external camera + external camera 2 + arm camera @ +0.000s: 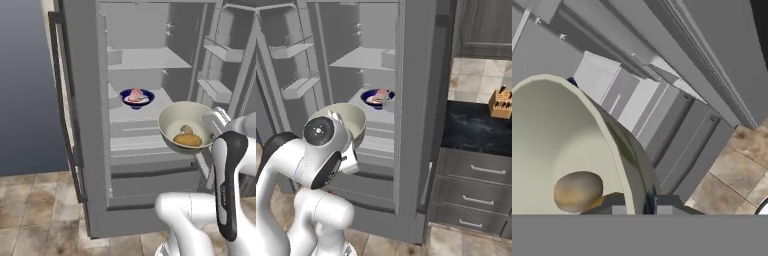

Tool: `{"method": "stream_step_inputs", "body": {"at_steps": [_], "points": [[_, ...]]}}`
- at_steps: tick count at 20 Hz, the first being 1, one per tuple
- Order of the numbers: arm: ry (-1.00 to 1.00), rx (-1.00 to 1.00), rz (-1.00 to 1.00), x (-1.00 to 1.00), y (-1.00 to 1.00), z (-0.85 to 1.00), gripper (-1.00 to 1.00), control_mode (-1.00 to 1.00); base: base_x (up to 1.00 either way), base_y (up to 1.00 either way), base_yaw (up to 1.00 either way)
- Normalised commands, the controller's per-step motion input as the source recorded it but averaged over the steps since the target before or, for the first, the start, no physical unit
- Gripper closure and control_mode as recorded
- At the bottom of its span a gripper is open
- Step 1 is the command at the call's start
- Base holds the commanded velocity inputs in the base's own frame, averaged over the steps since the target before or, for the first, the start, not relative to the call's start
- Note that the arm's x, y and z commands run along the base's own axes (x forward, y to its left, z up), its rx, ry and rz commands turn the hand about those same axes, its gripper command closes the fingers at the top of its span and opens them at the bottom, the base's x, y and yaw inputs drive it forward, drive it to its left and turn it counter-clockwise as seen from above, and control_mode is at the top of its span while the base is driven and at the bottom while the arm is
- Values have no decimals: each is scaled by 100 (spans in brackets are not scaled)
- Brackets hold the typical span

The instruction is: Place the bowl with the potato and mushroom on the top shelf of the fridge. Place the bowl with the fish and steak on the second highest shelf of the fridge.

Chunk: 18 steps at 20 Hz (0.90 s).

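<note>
1. The fridge [95, 150] stands with both doors swung wide, its pale grey shelves and door bins in view.
2. The gripper [212, 131] holds a cream bowl [176, 119] in the air in front of the open fridge, at about the height of the lower shelves.
3. The fingers [614, 204] are closed tight on the bowl's rim, one on each side of the wall (the hand view shows this at its bottom edge).
4. Inside the cream bowl lie the potato [187, 140] and, just behind and touching it, the mushroom [186, 129]; the bowl tips a little toward the left base camera.
5. A blue bowl [136, 98] sits on the second shelf from the top, holding the pink steak [135, 94]; the fish beside it is too small to make out clearly.
6. The top shelf [150, 59] is a flat light grey panel above the blue bowl.
7. To the right of the fridge a dark counter [476, 127] carries a knife block [501, 103], with grey drawers [476, 192] below.
8. The floor [35, 210] is brownish tile.
</note>
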Motion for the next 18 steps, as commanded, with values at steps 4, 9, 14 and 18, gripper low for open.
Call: {"method": "stream_step_inputs", "body": {"at_steps": [4,9,14,18], "points": [[0,0,0,0,0,0,100,100,19,39,-1],[0,0,0,0,0,0,100,100,51,28,-3],[0,0,0,0,0,0,100,100,56,50,0],[0,0,0,0,0,0,100,100,54,39,-3]]}}
